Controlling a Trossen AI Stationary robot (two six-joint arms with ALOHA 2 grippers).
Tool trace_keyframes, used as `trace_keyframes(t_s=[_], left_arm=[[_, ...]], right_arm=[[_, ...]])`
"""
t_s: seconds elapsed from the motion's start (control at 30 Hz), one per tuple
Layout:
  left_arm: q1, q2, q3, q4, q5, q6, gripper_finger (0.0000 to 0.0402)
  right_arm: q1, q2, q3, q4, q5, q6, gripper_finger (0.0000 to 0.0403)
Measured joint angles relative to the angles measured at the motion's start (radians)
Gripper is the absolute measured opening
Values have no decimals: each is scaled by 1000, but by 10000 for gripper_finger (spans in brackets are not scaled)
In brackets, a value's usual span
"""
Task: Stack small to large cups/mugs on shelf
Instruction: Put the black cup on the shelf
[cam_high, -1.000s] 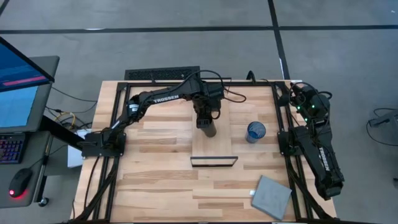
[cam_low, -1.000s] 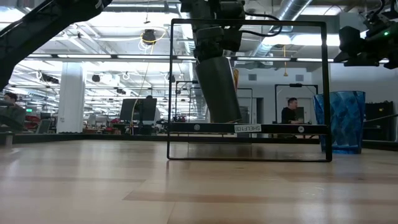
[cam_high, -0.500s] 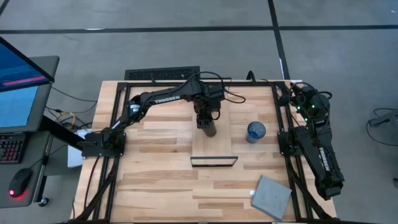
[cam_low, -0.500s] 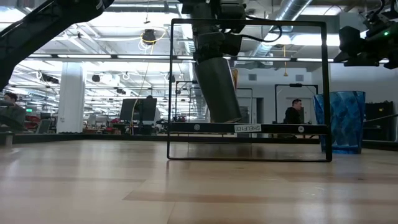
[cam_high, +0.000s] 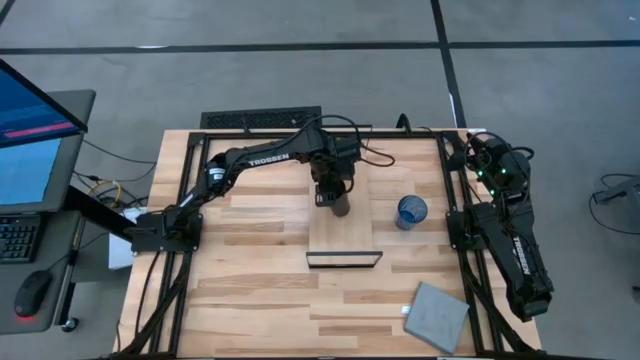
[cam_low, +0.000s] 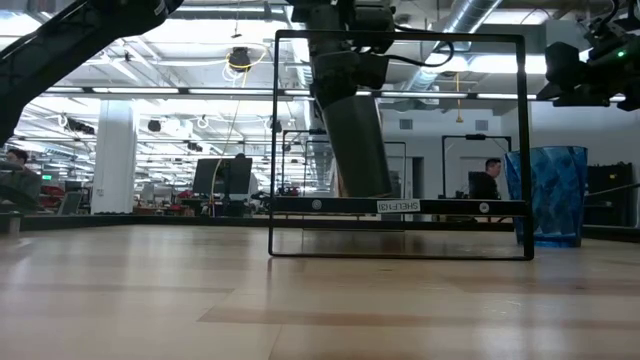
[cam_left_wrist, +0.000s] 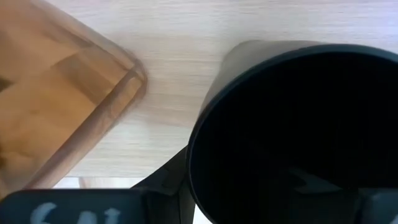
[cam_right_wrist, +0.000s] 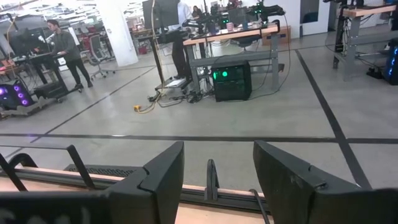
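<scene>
My left gripper (cam_high: 333, 188) is part open at the black cup (cam_high: 341, 208) over the far part of the light-wood shelf (cam_high: 345, 238). The shelf's thin black frame (cam_high: 343, 259) stands at its near end. In the low view the cup (cam_low: 350, 140) is tilted behind the frame (cam_low: 400, 36). The short blue cup (cam_high: 411, 211) stands on its base on the table, right of the shelf. The amber tumbler shows plainly beside the black cup. My right gripper (cam_right_wrist: 214, 174) is open and empty at the table's far right corner. My left gripper comes at the black cup from above and is part open around the wall at its open upper end, near the rim (cam_left_wrist: 193, 155). A finger (cam_left_wrist: 165, 183) shows against the outer wall there. The cup is tilted below the gripper. The frame's bar hides its lower end (cam_low: 370, 188).
A grey square pad (cam_high: 437, 315) lies at the table's near right corner. The blue cup (cam_low: 548, 195) stands just right of the frame in the low view. People and desks show in the room beyond the table.
My left gripper has moved a little toward the table's far edge with the black cup. The cup has tipped somewhat more upright and my left gripper has opened around its wall.
</scene>
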Motion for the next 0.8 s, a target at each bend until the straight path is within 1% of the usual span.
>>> trace_keyframes(t_s=[0.33, 0.8], left_arm=[[1, -1, 17, -38, 0, -9, 115], [-1, -9, 21, -31, -8, -24, 115]], right_arm=[[0, 0, 0, 0, 0, 0, 214], [0, 0, 0, 0, 0, 0, 214]])
